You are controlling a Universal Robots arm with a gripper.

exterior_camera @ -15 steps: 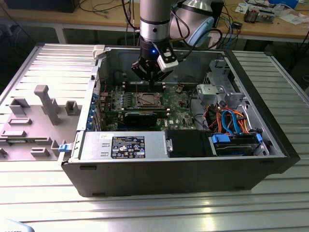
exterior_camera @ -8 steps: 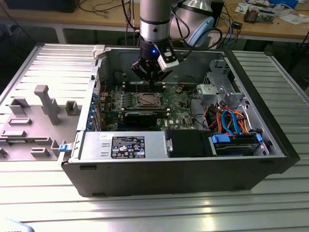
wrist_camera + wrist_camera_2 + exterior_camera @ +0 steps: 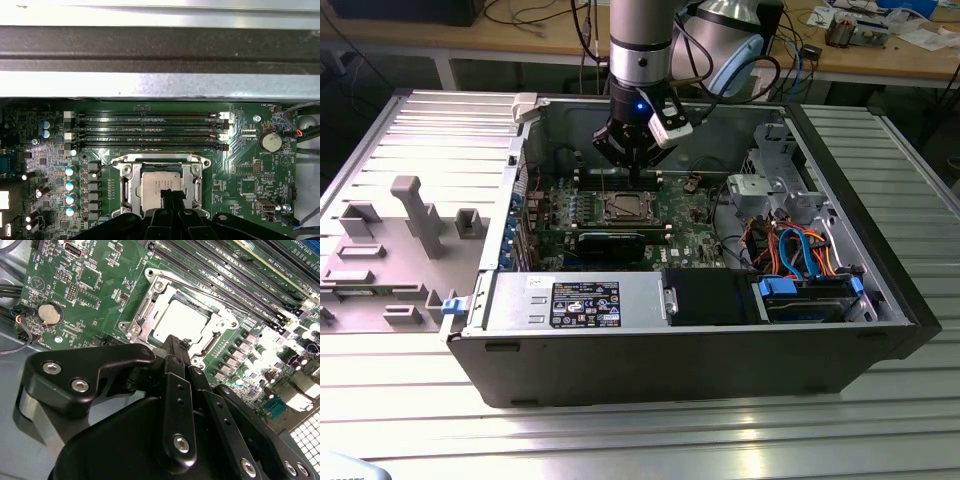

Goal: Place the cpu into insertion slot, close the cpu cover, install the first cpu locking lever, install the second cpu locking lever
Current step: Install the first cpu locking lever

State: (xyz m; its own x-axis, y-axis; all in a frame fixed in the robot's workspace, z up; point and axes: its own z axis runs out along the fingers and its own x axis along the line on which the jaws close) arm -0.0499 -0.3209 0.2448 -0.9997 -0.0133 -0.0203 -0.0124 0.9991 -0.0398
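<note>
Inside the open computer case [image 3: 880, 300] on the bench [image 3: 640, 440], the cpu [image 3: 159, 182] lies flat in the insertion slot [image 3: 131, 186] on the green motherboard [image 3: 105, 285], with the cpu cover [image 3: 150, 307] lying flat around it. Just above the cpu hangs the gripper [image 3: 172, 347], its fingertips [image 3: 172, 196] drawn together and holding nothing. Beside the slot run the memory slots [image 3: 150, 131].
</note>
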